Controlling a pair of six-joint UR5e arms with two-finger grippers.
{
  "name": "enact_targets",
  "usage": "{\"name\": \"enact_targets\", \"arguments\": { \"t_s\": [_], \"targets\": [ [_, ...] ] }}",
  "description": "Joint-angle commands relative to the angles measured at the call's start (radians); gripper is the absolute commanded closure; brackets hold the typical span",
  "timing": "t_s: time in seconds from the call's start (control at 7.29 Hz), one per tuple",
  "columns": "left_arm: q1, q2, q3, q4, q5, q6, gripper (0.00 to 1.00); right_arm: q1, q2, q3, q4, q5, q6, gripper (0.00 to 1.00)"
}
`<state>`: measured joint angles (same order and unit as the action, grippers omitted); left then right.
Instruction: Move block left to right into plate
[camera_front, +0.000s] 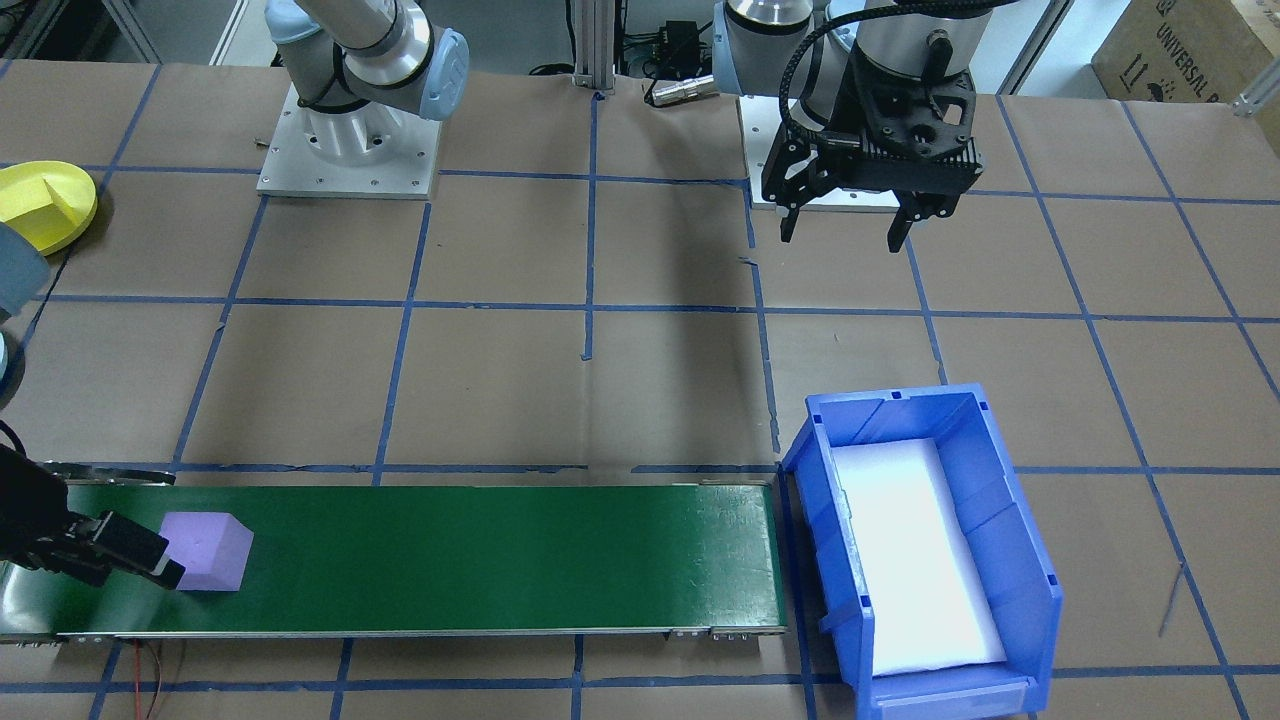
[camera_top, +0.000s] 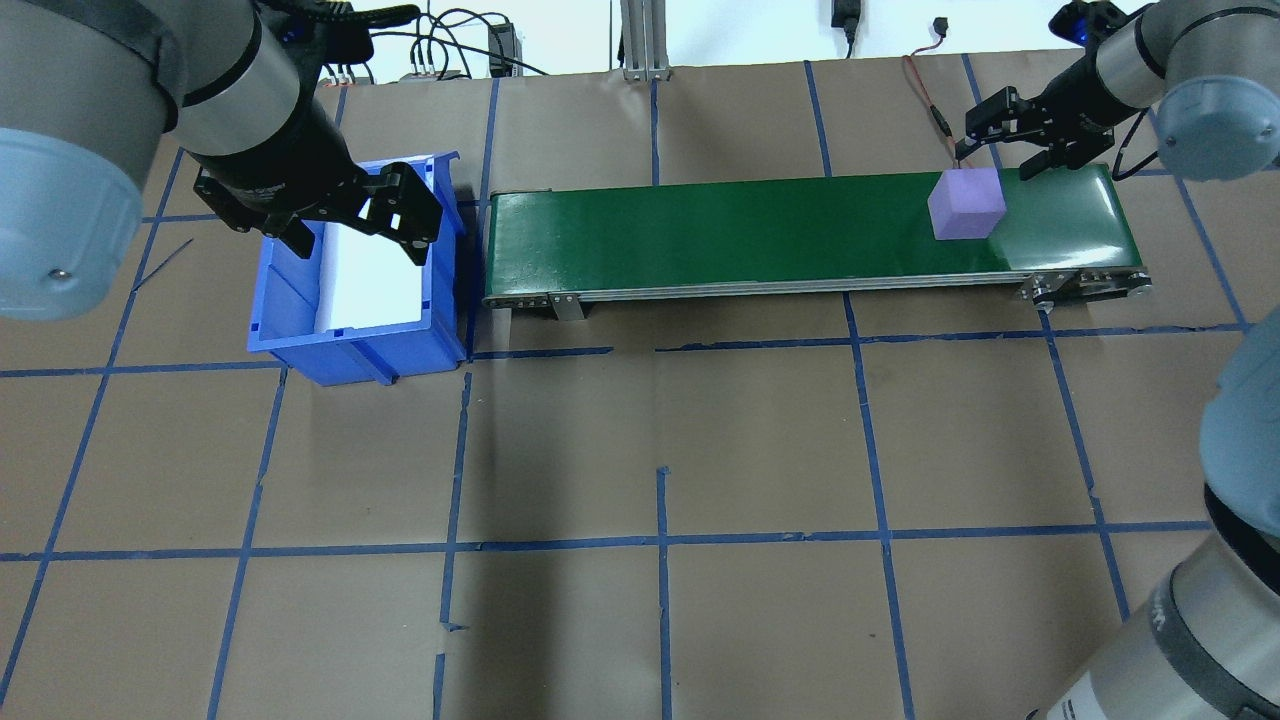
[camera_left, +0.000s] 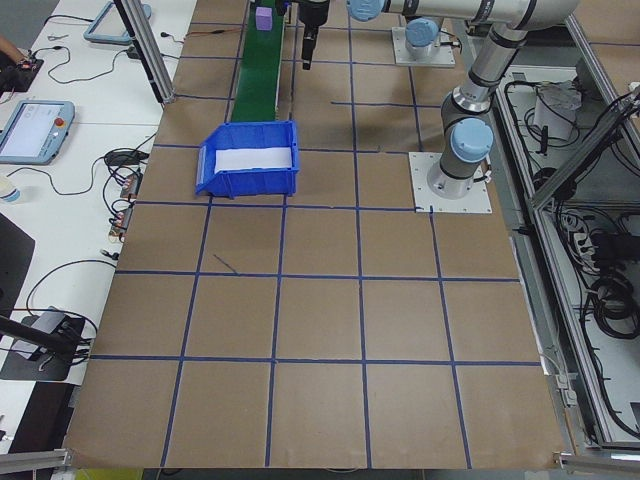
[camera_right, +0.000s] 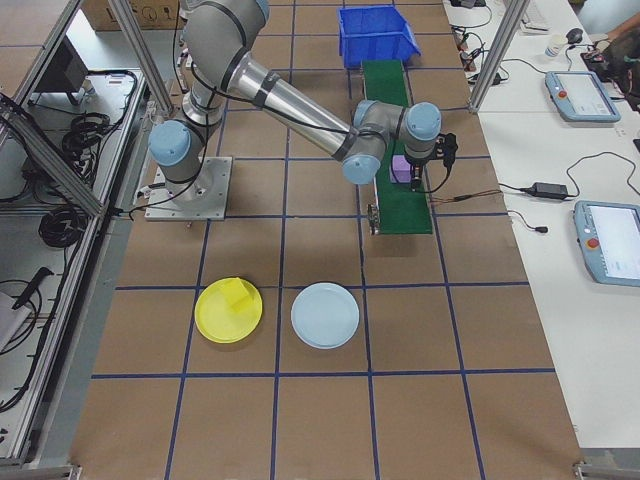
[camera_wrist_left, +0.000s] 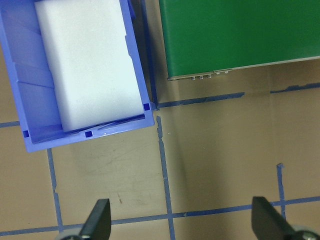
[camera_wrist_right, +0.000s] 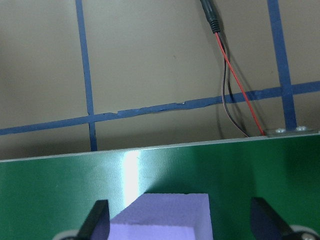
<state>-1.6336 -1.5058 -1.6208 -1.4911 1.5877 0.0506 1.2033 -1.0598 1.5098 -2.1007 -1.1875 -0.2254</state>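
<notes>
Hovering over the purple block (camera_top: 966, 203), my right end effector (camera_top: 1005, 140) has its fingers spread wide on either side — I cannot tell if they touch it. That block sits on the green belt (camera_top: 760, 232) at its end on my right, far from the yellow plate (camera_front: 44, 204), which lies on the worktop (camera_top: 660, 450). My left end effector (camera_front: 845, 222) hangs spread too, holding nothing, up above the worktop beside the blue bin (camera_top: 355, 290).
</notes>
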Motion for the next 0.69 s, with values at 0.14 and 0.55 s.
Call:
{"name": "enact_targets", "arguments": {
  "t_s": [0.14,0.55],
  "targets": [
    [0.000,-0.001,0.001,0.000,-0.002,0.000,0.00,-0.001,0.006,0.016,-0.007,-0.076,-0.035,0.01],
    [-0.002,-0.001,-0.002,0.000,-0.002,0.000,0.00,-0.001,0.003,0.026,0.004,-0.253,-0.086,0.55]
  ]
}}
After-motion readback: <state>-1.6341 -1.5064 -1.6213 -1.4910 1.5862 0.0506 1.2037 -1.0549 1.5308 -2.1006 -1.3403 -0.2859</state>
